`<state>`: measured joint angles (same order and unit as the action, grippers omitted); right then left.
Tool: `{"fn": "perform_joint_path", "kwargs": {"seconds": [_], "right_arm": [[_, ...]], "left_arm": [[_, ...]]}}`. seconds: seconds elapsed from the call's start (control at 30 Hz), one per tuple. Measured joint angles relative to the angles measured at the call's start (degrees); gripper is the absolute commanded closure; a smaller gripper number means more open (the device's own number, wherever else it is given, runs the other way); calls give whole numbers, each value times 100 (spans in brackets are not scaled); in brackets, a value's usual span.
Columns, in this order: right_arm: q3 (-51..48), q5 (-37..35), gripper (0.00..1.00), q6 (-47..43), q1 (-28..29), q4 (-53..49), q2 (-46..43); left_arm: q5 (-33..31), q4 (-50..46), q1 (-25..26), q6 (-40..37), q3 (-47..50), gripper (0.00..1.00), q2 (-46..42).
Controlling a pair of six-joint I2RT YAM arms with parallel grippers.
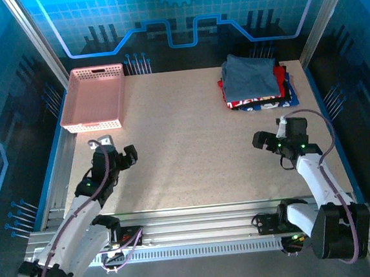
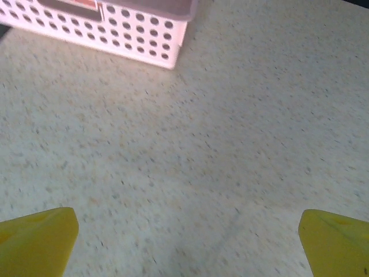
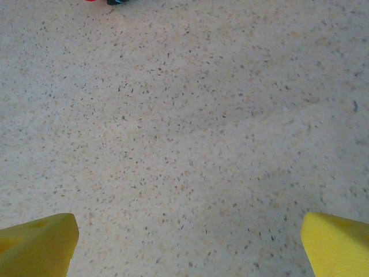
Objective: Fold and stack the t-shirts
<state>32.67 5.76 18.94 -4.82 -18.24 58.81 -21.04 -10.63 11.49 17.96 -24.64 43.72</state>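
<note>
While the top view shows stacked t-shirts (image 1: 253,82), left wrist shows the basket (image 2: 115,32).

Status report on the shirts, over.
Left gripper open, empty. Right gripper open, empty. T-shirts stacked far right, slate-blue on top. Pink basket far left, apart.

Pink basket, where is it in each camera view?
Top external: pink basket at the far left of the tabletop.
Left wrist: its perforated wall along the top left edge.
Right wrist: tabletop, with a sliver of the t-shirts at the top edge.
Shared landmark: the speckled tabletop.
</note>
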Motion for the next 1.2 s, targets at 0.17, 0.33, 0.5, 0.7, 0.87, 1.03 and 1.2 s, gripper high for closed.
{"fn": "perform_joint_path", "kwargs": {"seconds": [0.17,0.33,0.5,0.7,0.87,1.03,1.2], "right_arm": [[-468,-741,0,-363,629,1429,-50],[-723,-1484,0,-772,730,2778,267],[-916,-1910,0,-1163,772,3974,850],[-1080,-2120,0,-1375,905,5401,2009],[-938,-2037,0,-1495,927,5744,2645],[-944,-2094,0,-1497,929,6065,2671],[-944,-2124,0,-1497,929,6194,2671]], "left_arm": [[-284,1891,-136,-793,820,1,317],[-271,3803,-415,-1064,1130,1,1768],[-79,4730,-448,-1290,940,1,3060],[319,6201,-807,-1543,691,1,4113],[743,6207,-1054,-1537,586,1,4483],[903,6312,-1102,-1537,485,1,4483],[955,6328,-1102,-1537,485,1,4483]]}}
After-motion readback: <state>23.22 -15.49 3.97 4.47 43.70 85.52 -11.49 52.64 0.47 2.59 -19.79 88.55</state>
